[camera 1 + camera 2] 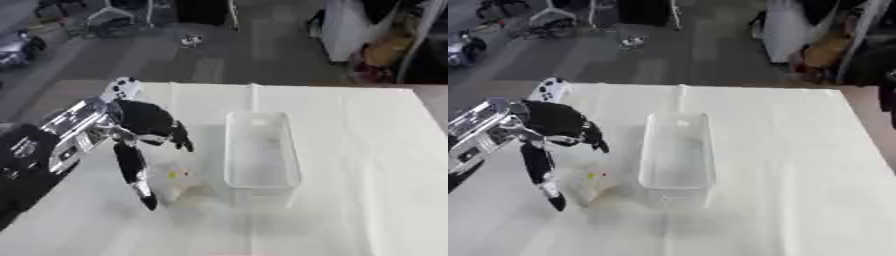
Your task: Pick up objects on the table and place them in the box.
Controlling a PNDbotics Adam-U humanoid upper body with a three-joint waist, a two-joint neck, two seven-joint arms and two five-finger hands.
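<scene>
The box (261, 150) looks empty; my left hand (144, 130), fingers spread and grasping nothing, hangs over a pale object (184, 182) beside the box.

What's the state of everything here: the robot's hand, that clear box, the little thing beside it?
Left hand: over the table, fingers spread and pointing down, holding nothing.
Clear plastic box: upright, open-topped, looks empty.
Pale crumpled object: lying on the table left of the box, under the hand's fingers, not gripped.
White tablecloth: spread flat.
Right hand: partly in view at the right edge.
</scene>
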